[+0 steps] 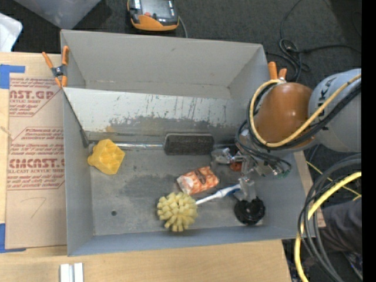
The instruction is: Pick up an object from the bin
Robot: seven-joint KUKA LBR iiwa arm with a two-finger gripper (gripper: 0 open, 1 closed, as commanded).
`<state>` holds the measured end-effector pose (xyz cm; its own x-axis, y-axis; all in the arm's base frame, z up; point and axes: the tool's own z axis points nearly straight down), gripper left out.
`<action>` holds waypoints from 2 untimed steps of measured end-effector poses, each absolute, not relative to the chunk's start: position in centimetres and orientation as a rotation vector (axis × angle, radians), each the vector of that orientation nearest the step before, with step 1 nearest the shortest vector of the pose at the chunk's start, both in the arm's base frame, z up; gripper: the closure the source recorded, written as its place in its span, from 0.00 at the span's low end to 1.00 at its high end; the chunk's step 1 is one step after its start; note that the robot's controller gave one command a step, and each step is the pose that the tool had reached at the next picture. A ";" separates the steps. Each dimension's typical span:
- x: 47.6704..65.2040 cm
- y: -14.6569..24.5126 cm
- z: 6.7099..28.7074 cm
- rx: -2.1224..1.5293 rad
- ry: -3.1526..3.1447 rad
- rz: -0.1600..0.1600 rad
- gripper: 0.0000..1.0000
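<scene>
The tool [247, 181] is seen low inside the bin [153, 63], close to its right edge and towards the near right corner. Whether it is released or clenched cannot be told. Just by its tip two things are found. One is the blue-and-white handle end of a brush [176, 211], whose pale yellow bristled head lies by the middle of the near edge. The other is a black round thing [249, 211] in the near right corner. An orange-and-white packet [198, 181] is seen just left of the tool. A black block [188, 144] is laid along the far edge, and a yellow crumpled lump [106, 155] is seen by the left edge.
</scene>
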<state>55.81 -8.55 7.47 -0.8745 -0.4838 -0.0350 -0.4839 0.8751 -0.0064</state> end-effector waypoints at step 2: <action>53.5 -6.6 10.0 -1.007 2.940 0.001 0.00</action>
